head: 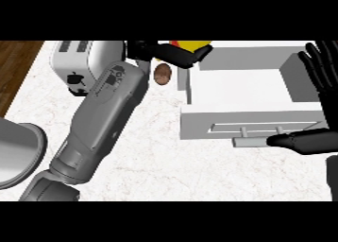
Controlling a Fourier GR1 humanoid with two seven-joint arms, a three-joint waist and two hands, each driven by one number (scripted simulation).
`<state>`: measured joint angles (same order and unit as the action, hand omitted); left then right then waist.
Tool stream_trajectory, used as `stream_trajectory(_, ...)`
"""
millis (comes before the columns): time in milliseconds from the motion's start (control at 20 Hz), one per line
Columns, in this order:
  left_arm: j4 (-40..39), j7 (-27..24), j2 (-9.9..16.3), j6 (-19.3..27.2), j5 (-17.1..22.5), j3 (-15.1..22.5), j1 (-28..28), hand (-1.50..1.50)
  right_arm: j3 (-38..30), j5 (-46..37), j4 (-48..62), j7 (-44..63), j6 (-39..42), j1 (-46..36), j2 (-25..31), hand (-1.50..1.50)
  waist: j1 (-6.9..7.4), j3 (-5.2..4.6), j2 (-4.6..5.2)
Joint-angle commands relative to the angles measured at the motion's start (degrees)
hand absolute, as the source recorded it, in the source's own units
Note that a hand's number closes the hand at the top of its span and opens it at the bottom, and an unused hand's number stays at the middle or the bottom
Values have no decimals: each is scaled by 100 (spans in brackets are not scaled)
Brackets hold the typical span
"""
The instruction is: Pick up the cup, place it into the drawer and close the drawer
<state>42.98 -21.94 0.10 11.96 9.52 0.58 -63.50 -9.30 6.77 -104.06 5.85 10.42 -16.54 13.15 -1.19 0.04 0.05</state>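
In the head view, we see the left robot hand curled around the yellow cup, holding it at the far left corner of the open drawer. The right robot hand rests released at the right edge. We think the cup could catch the drawer wall and tip onto the tabletop beside the brown object.

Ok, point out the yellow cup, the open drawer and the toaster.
yellow cup (192, 46): head view, its yellow side above the left hand.
open drawer (249, 124): head view, its front panel.
toaster (72, 61): head view, its top.
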Motion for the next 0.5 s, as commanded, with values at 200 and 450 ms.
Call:
stream_trajectory(200,-1500,654,-9,915,525,742,-1106,150,23,86,34,-217,169,-34,14,-150,-288,4,61)
stream_trajectory(450,-2275,953,-10,935,651,1015,-1565,150,187,0,99,-262,104,-10,-158,-150,-447,8,113)
